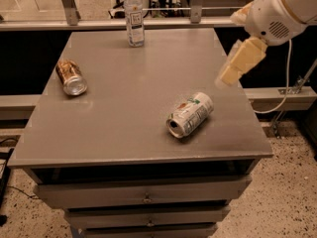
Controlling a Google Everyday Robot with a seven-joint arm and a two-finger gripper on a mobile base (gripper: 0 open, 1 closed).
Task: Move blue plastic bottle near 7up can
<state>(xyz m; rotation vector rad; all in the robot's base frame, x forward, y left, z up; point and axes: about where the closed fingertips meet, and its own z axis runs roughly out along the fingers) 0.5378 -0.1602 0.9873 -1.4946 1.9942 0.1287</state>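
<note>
The blue plastic bottle (133,16) stands upright at the far edge of the grey table (124,108), clear with a white cap and a white-and-blue label. The 7up can (190,114), silvery-white with green and red markings, lies on its side right of the table's middle, its open end toward the front left. My gripper (237,63) hangs on the white arm (280,11) above the table's right edge. It is above and to the right of the 7up can and far to the right of the bottle. It holds nothing.
A brown can (71,77) lies on its side near the table's left edge. Drawers (143,197) sit under the tabletop. A metal rail (198,9) runs behind the table. A cable (285,93) hangs from the arm at the right.
</note>
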